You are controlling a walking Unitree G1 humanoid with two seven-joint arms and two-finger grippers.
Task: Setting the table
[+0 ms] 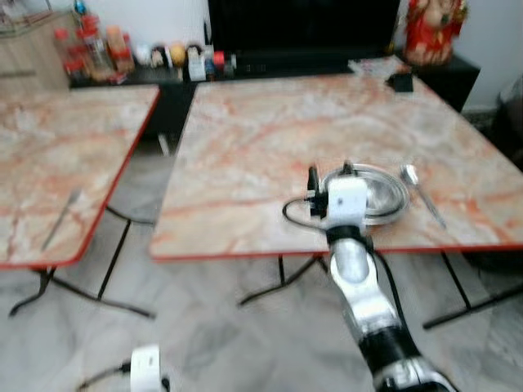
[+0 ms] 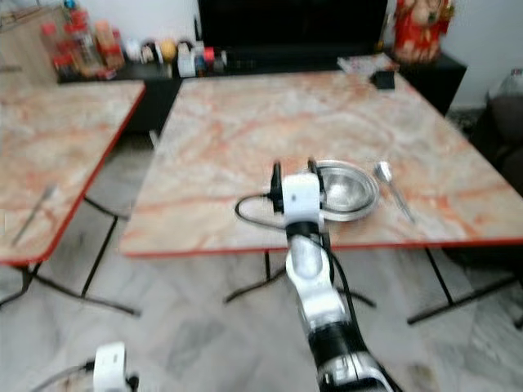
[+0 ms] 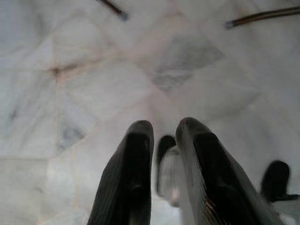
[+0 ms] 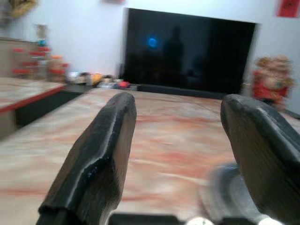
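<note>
metal plate (image 1: 377, 194) sits on the right marble table (image 1: 270, 147), near its front edge, toward the right corner. a spoon (image 1: 422, 193) lies on the tabletop just beside the plate at its 3 o'clock, bowl end toward 12, handle running toward 5, apart from the plate rim.

right gripper (image 4: 180, 140) is over the table's front edge at the plate's 9 o'clock, pointing toward 12 across the tabletop. its fingers (image 4: 101, 154) are spread wide with nothing between them; in the right wrist view the plate's blurred rim (image 4: 220, 187) shows low, just inside the far finger. the gripper does not touch the plate, it is well above the tabletop. the white wrist block (image 1: 347, 204) overlaps the plate's left edge in the left eye view, and a black cable (image 1: 292, 214) loops off it at 9 o'clock.

left gripper (image 3: 161, 140) hangs low at the 7 o'clock corner of the head views, over the pale marble floor (image 3: 93, 84). its fingers (image 3: 133, 164) stand a narrow gap apart and hold nothing; two dark table feet show at the top of the left wrist view.

a second marble table (image 1: 57, 147) with a red edge stands at 9 o'clock, well apart from the plate, with a fork (image 1: 61, 219) lying on it near its front edge.

at 12 o'clock, past the tables: a dark tv (image 4: 187, 51) on a low black stand, a row of bottles and jars (image 1: 98, 51) toward 11, a red figurine (image 1: 433, 28) toward 1, and a small black object (image 1: 400, 80) on the right table's far corner.
</note>
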